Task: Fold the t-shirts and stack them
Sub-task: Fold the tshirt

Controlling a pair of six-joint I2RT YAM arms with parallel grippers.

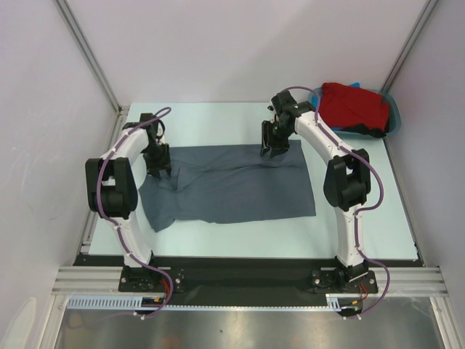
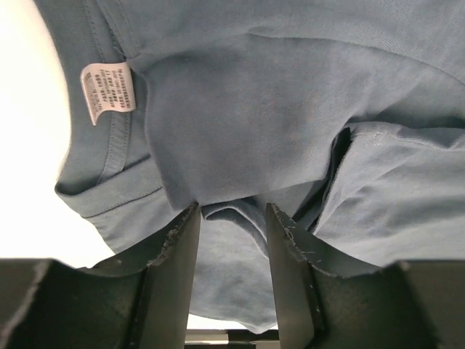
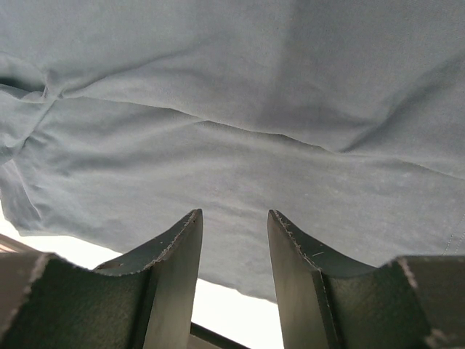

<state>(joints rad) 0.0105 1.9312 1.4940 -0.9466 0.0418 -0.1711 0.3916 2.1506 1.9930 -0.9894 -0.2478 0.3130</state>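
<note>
A dark slate-grey t-shirt (image 1: 240, 185) lies spread across the middle of the table, its left part rumpled. My left gripper (image 1: 158, 171) stands on that left part near the collar. In the left wrist view its jaws are apart, and a raised fold of the grey t-shirt (image 2: 290, 109) sits between the fingertips of the left gripper (image 2: 232, 207). My right gripper (image 1: 272, 151) is at the shirt's far edge. It is open over flat grey cloth (image 3: 254, 109), with nothing between the fingers of the right gripper (image 3: 234, 212). A red t-shirt (image 1: 352, 104) lies heaped at the back right.
The red shirt rests in a teal tub (image 1: 397, 116) in the back right corner, with bits of blue and black cloth beside it. A white care label (image 2: 109, 91) shows inside the grey shirt's collar. Walls close in the table on the left, back and right.
</note>
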